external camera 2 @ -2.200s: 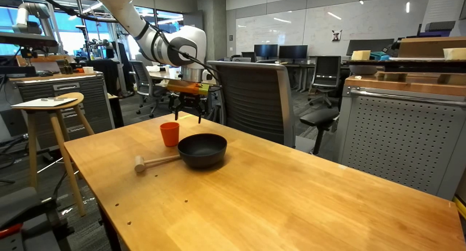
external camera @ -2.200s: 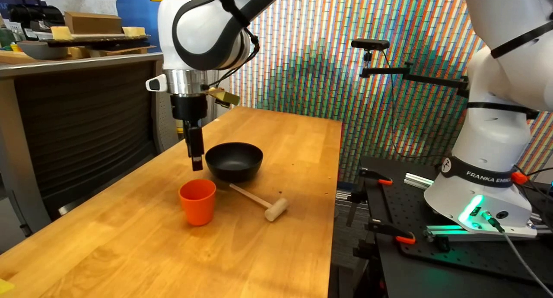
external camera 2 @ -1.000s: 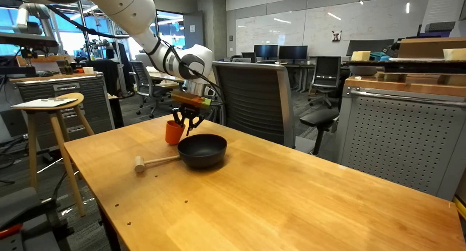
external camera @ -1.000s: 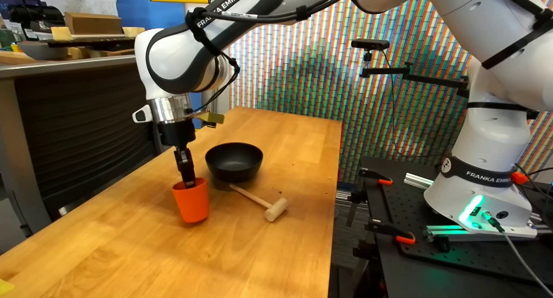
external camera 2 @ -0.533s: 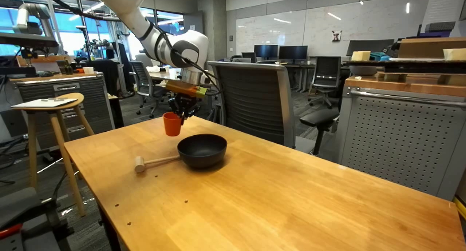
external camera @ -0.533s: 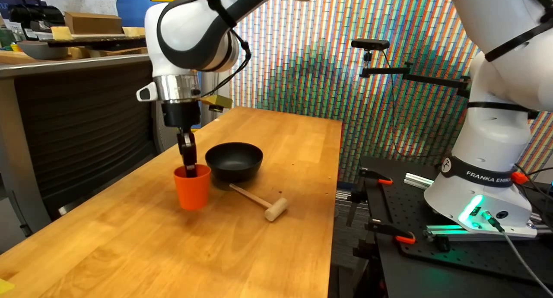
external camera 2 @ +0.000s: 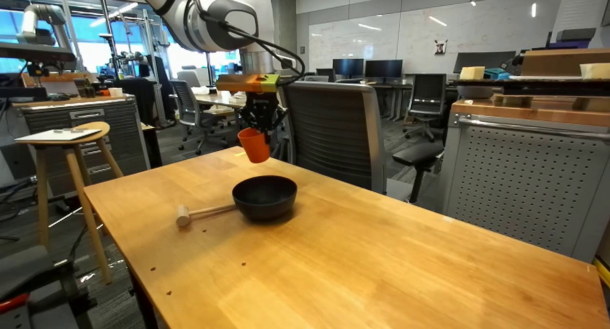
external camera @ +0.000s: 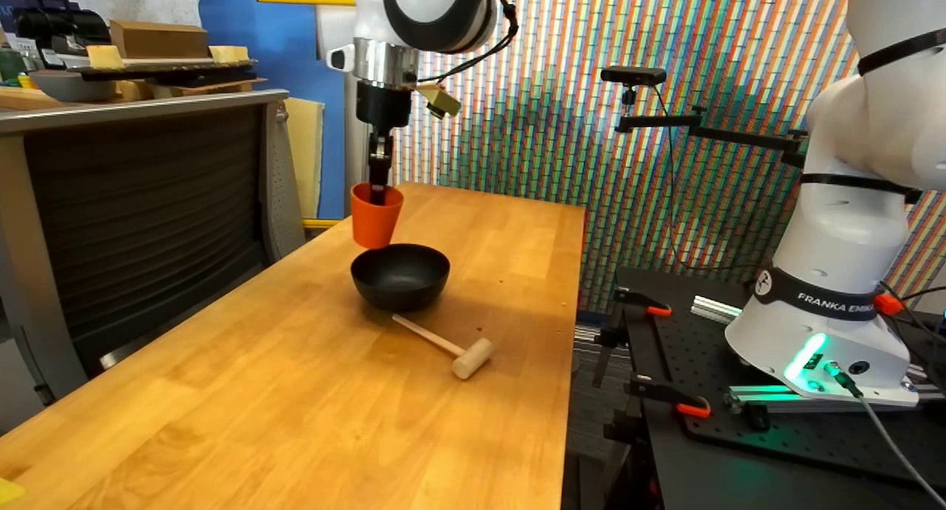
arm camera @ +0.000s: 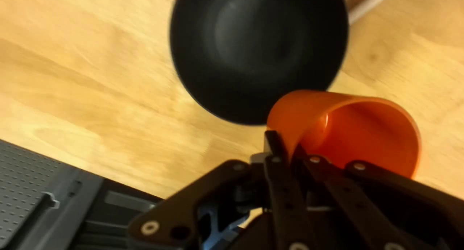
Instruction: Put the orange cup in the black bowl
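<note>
The orange cup (external camera: 372, 228) hangs in the air, slightly tilted, in both exterior views. One finger of my gripper (arm camera: 286, 145) is inside the cup and one outside, pinching its wall in the wrist view. In an exterior view the cup's base appears just above the rim of the black bowl (external camera: 400, 292); in an exterior view the cup (external camera 2: 255, 147) is up and beyond the bowl (external camera 2: 265, 208), with a gap between them. From the wrist, the bowl (arm camera: 250, 94) shows a bare inside, and the cup overlaps its edge from the side.
A wooden mallet (external camera: 447, 347) lies on the table (external camera: 295, 421), its handle end close by the bowl. A dark mesh-backed chair (external camera 2: 333, 133) stands at the table's edge behind the arm.
My gripper has come down to the cup, shut on its wall and lifted it off the table. The cup has moved over toward the bowl and risen. Bowl and mallet have stayed put.
</note>
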